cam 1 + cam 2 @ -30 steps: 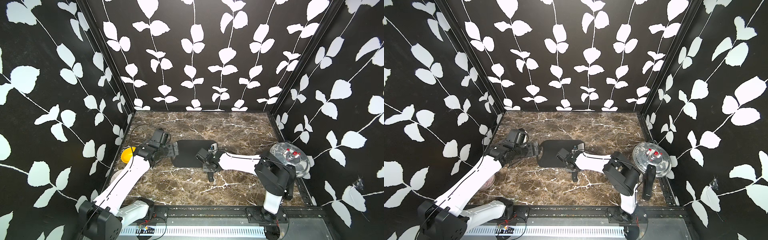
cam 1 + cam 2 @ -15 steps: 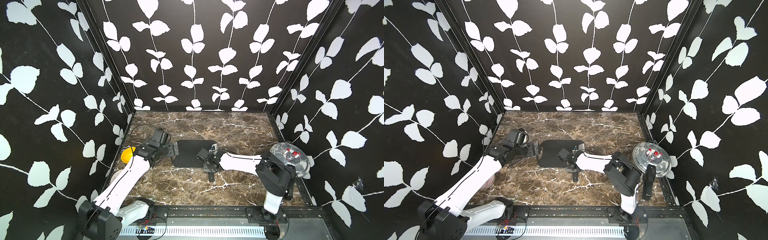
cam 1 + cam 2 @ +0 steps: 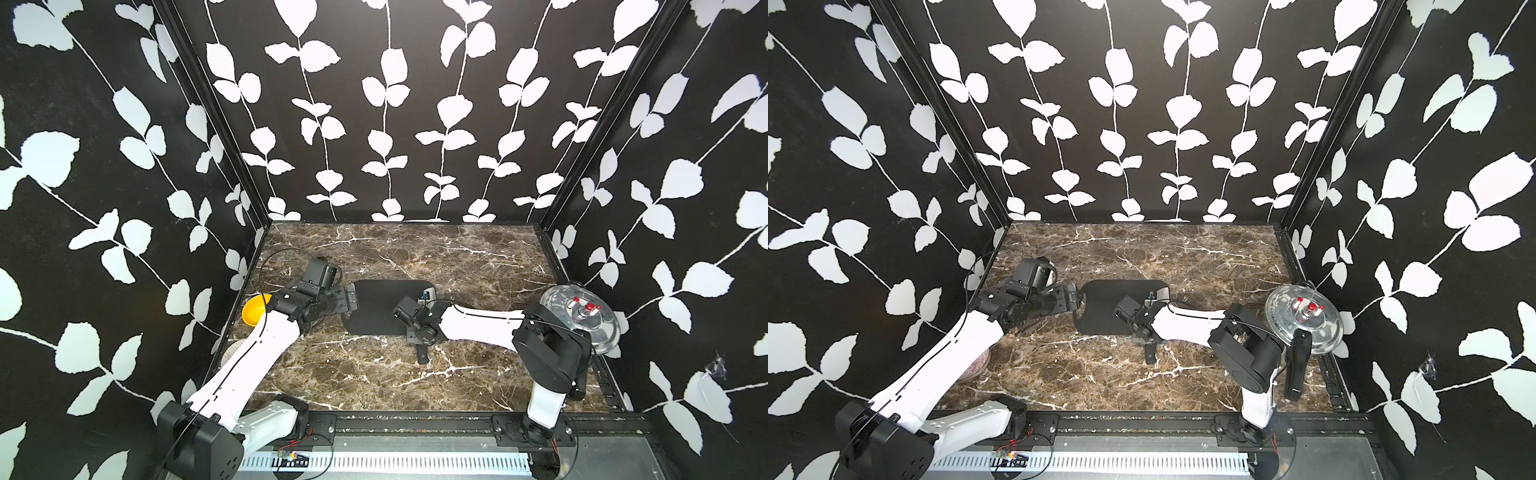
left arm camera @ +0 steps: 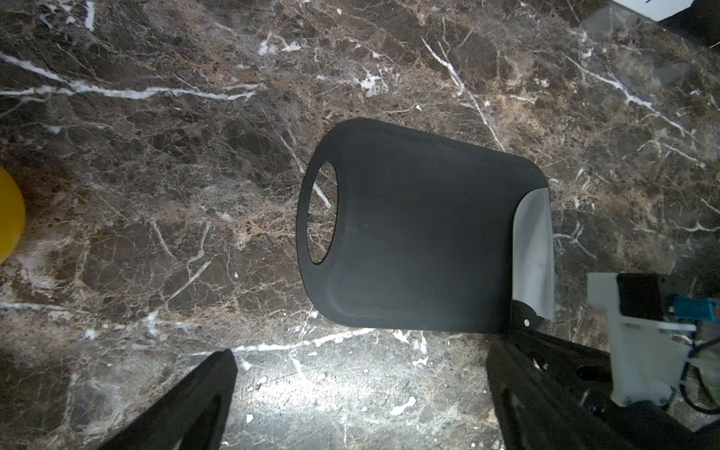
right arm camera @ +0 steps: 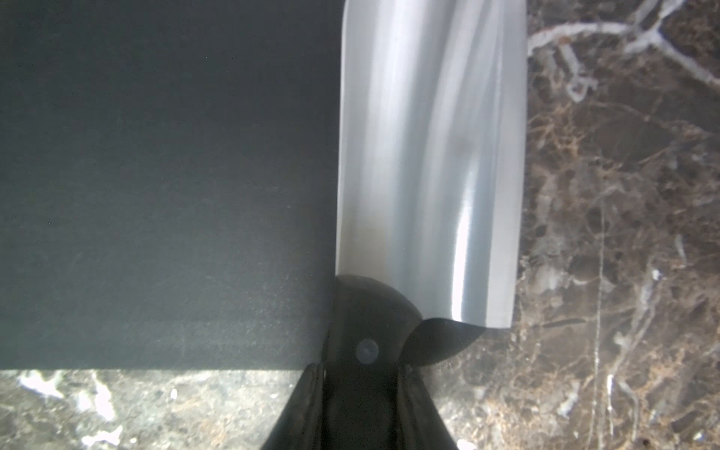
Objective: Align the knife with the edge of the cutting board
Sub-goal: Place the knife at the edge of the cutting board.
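Left arm and right arm have smooth white shells over their long links; the joint housings are blocky and black; thin black cables run along the white shells; left gripper and right gripper are black, with tapered matte fingers; the bases are black boxes on a dark rail.

Left claw spread wide, right claw pinched narrow, only the right hanging low.
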Robot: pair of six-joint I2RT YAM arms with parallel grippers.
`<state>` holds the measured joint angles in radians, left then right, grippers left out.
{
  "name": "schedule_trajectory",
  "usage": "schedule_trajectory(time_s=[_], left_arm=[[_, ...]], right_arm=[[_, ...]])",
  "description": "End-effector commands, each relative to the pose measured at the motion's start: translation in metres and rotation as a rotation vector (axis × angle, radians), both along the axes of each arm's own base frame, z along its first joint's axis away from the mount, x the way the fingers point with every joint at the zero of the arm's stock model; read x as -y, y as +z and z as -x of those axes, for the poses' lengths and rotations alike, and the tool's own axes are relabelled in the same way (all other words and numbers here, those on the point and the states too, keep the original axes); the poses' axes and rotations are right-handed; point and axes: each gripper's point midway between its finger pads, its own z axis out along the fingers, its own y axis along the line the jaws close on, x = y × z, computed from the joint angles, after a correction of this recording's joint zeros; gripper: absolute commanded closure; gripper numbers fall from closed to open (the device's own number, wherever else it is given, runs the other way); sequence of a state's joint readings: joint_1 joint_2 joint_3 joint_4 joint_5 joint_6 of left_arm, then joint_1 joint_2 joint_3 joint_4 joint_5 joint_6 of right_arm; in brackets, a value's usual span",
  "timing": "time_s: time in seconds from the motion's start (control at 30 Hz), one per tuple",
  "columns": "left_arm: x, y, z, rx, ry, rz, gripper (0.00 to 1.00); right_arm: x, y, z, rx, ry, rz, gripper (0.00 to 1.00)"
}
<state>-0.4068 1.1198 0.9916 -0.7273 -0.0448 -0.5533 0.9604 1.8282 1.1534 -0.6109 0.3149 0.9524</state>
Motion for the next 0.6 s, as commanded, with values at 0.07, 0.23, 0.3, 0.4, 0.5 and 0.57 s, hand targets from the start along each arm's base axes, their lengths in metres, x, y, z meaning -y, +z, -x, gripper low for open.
schedule_trajectory(time_s=[0.07, 0.23, 0.3, 0.4, 0.5, 0.57], left_arm=[[0.0, -0.002, -0.001, 0.004, 0.001, 0.002, 0.01], [0.001, -0.002, -0.004, 0.008, -0.003, 0.008, 0.02], [0.002, -0.002, -0.005, 0.008, -0.005, 0.005, 0.02], [0.0, 0.001, -0.009, 0.023, -0.003, -0.011, 0.01], [-0.002, 0.004, -0.015, 0.041, -0.002, -0.033, 0.02], [-0.006, 0.005, -0.019, 0.049, 0.009, -0.058, 0.01]], right_arm=[[-0.001, 0.027, -0.008, 0.064, -0.005, -0.035, 0.55], [0.002, 0.038, -0.009, 0.08, -0.003, -0.033, 0.45], [0.003, 0.042, -0.01, 0.086, -0.003, -0.03, 0.42], [0.012, 0.057, -0.011, 0.118, 0.0, -0.016, 0.33], [0.029, 0.079, -0.02, 0.191, -0.015, -0.007, 0.26], [0.043, 0.105, -0.028, 0.278, -0.023, -0.042, 0.22]])
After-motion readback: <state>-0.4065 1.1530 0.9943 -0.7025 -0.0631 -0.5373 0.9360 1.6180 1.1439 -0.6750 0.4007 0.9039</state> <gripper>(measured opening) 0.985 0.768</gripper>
